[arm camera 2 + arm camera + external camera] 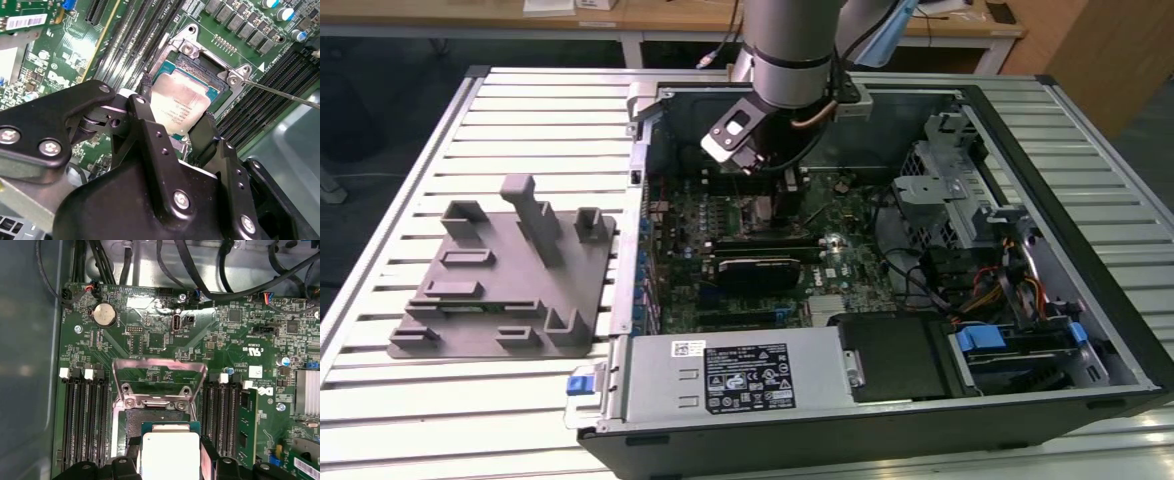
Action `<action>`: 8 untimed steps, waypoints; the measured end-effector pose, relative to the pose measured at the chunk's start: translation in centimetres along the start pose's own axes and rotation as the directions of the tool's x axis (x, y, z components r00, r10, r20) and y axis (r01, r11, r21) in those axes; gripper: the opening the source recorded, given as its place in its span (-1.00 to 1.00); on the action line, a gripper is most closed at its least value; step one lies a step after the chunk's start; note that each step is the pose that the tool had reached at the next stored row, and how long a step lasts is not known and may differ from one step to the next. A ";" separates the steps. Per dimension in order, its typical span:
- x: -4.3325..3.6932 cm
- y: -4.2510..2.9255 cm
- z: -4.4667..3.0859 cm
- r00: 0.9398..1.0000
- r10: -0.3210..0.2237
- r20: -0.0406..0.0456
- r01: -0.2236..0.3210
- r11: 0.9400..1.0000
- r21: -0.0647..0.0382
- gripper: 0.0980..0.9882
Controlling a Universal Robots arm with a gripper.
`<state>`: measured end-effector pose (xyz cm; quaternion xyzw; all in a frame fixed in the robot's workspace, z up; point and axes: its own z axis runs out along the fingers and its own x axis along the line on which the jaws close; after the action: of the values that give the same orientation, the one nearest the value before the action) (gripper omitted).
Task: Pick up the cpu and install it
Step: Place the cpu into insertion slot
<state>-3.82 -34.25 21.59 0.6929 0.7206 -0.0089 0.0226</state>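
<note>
The cpu (177,105), a flat square chip with a silver top and a thin green rim, sits between my gripper's (177,100) two black fingers (212,132), which are shut on its opposite edges. It hangs just over the black motherboard socket (200,67), slightly tilted; whether it touches the socket cannot be told. In the first wrist view the cpu (170,457) lies over the open socket (150,419), with the metal load plate (160,372) hinged up beyond it. In the exterior view the gripper (778,190) reaches down into the open computer case (1067,330).
A grey plastic tray with upright pegs (507,290) lies on the slatted table at the exterior view's left. Memory slots (82,415) flank the socket on both sides. A thin socket lever (285,95) sticks out beside it. Power supply (734,375), drive cage (961,190) and cables crowd the case.
</note>
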 end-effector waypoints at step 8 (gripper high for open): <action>0.68 0.02 0.55 1.000 0.008 0.000 -0.008 1.000 0.003 0.00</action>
<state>-3.82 -33.59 21.01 0.6958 0.7179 -0.0101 0.0216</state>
